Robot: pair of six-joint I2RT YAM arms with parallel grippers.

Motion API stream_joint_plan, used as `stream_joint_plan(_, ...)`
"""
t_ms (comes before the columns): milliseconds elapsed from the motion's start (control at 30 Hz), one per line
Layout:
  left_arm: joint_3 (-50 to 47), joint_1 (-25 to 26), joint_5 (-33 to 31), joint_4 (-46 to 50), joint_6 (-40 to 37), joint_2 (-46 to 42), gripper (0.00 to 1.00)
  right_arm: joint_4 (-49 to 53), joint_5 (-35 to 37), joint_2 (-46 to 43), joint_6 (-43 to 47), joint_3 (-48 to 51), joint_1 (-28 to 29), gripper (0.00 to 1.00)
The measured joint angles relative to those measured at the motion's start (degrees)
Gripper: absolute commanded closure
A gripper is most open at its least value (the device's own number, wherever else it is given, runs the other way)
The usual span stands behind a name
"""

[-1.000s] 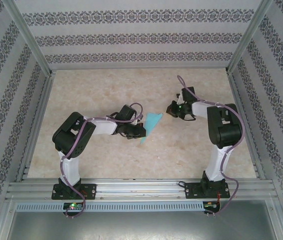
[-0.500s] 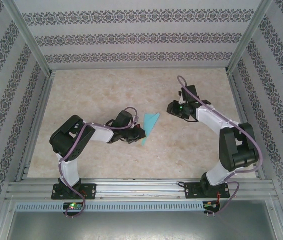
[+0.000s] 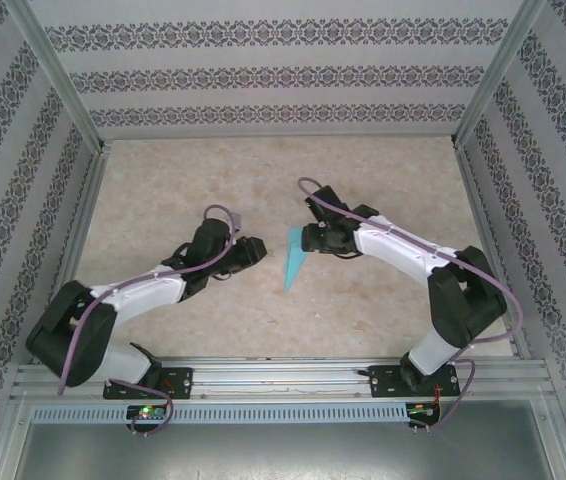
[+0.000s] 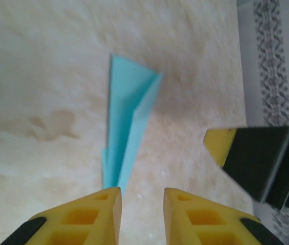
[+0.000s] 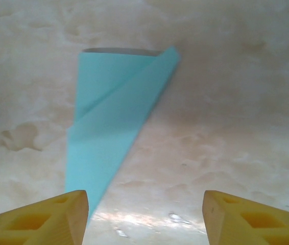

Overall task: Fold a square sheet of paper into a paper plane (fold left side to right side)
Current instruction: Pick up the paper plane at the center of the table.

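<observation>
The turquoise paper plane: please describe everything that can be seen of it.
The light turquoise folded paper plane is a slim, pointed dart of thin plain paper, with overlapping layers and a long crease. It lies loose on the beige mottled table, its narrow tip toward the arm bases and its wide end lifting slightly. Nothing clamps it.

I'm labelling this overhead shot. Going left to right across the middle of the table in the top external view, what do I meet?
left gripper → paper plane → right gripper
</observation>
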State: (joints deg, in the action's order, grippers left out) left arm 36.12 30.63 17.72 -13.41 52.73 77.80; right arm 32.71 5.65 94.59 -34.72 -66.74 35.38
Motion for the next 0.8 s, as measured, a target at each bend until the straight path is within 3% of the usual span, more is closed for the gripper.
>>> stream_joint_plan(233, -1.6, -3.5, -6.8, 9.79, -5.7, -8.96, 0.67, 3.98, 4.44, 12.92, -1.11, -12.59, 6.47, 0.31)
stream_joint_plan(467, -3.89, -5.27, -8.15, 13.66, -7.56, -11.39, 0.67, 7.15, 7.1, 20.61, -1.62, -17.99, 7.26, 0.33)
stream_joint_plan(633, -4.42, -5.92, -8.52, 14.47, -7.8, -11.39, 0.67, 8.59, 7.96, 22.53, -2.47, -18.27, 7.26, 0.37)
stream_joint_plan(800, -4.42, -6.38, -8.61, 14.78, -8.22, -11.43, 0.66, 9.51, 8.72, 22.93, -3.02, -18.27, 7.26, 0.5)
